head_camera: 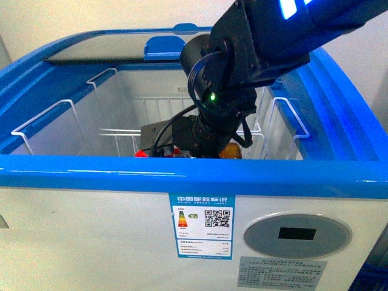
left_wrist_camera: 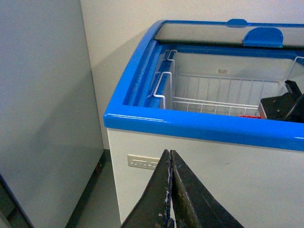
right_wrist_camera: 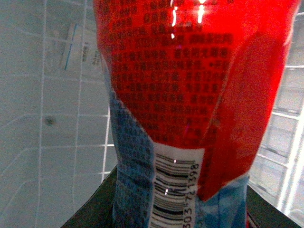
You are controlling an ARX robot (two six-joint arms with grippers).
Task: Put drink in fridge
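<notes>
Inside fridge (head_camera: 182, 173), right gripper (head_camera: 182, 148) pinching drink (right_wrist_camera: 190, 95) over wire basket (head_camera: 121, 136); left gripper (left_wrist_camera: 170, 190) pressed together outside.

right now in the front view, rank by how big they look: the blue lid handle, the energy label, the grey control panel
1. Grey control panel, the widest, though close in area to the label.
2. Energy label, narrower but taller.
3. Blue lid handle, clearly smallest, though it sits farther from the camera, so its true size is unsure.

We count one drink (right_wrist_camera: 190, 95), one fridge (head_camera: 121, 173), two wire baskets (head_camera: 54, 124) and two grippers (left_wrist_camera: 170, 190).
</notes>
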